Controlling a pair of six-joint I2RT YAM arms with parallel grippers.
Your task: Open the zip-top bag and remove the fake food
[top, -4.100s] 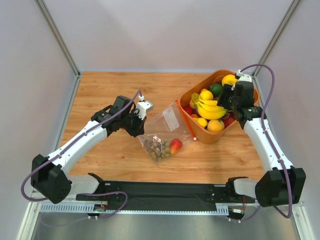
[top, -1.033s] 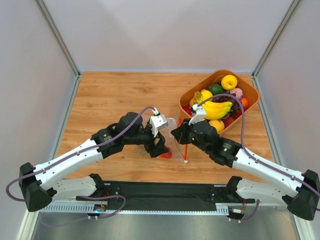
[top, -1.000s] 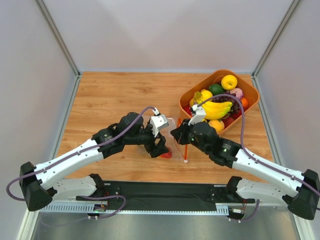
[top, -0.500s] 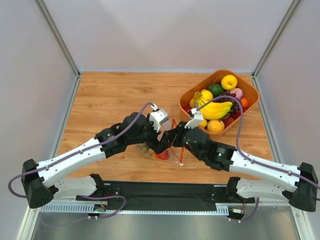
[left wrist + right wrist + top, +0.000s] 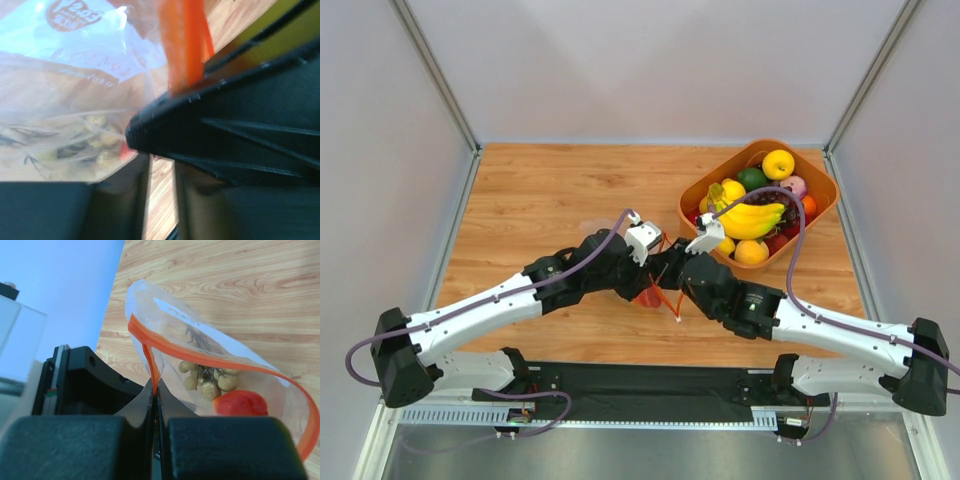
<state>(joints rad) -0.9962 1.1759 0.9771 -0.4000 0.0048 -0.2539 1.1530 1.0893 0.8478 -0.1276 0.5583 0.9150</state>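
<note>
Table (image 5: 250, 280): zip-top bag (image 5: 200, 347) between right fingers (image 5: 75, 450)

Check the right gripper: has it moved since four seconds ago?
Yes. The right gripper has left the orange basket, coming left and toward the arm bases, to the zip-top bag.

A light wooden table (image 5: 540, 190) is shown, its grain run from left to right. At the far right corner, 1 orange bin (image 5: 715, 172) is set directly on the wood, turned at an angle to the table's edges. Along the near edge, 1 long black base plate (image 5: 640, 380) is laid flat. Near the middle, the zip-top bag (image 5: 200, 340) is seen over the boards with its red-orange strip raised. Whether its underside is rested on the wood cannot be told.
</note>
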